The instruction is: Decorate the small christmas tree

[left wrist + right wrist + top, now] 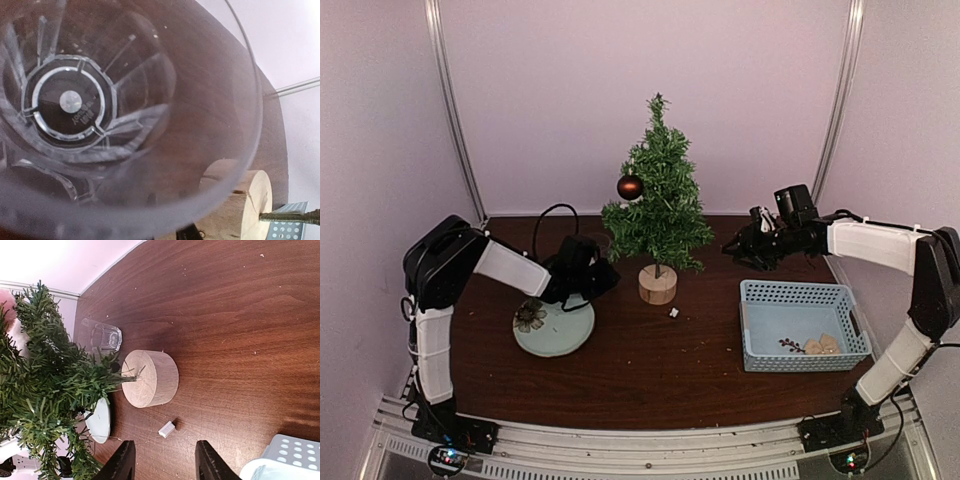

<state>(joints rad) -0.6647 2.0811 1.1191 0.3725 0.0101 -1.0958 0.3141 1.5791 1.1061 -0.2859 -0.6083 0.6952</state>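
The small christmas tree [658,200] stands mid-table on its round wood stump [658,285], with a dark red ball [630,186] hanging on its left side. It also shows in the right wrist view [45,390], as does the stump [150,379]. My left gripper [603,275] is just left of the stump. Its view is filled by a clear drinking glass [70,102], seen from the mouth, and one dark fingertip [190,233] shows by the rim. The glass [102,337] sits behind the stump. My right gripper [735,247] [167,460] is open and empty, right of the tree.
A pale round plate [565,335] with a flower ornament [529,315] lies under the left arm. A small white piece [674,313] [167,428] lies in front of the stump. A blue basket [790,288] at the right holds wooden ornaments [823,346] and a sprig.
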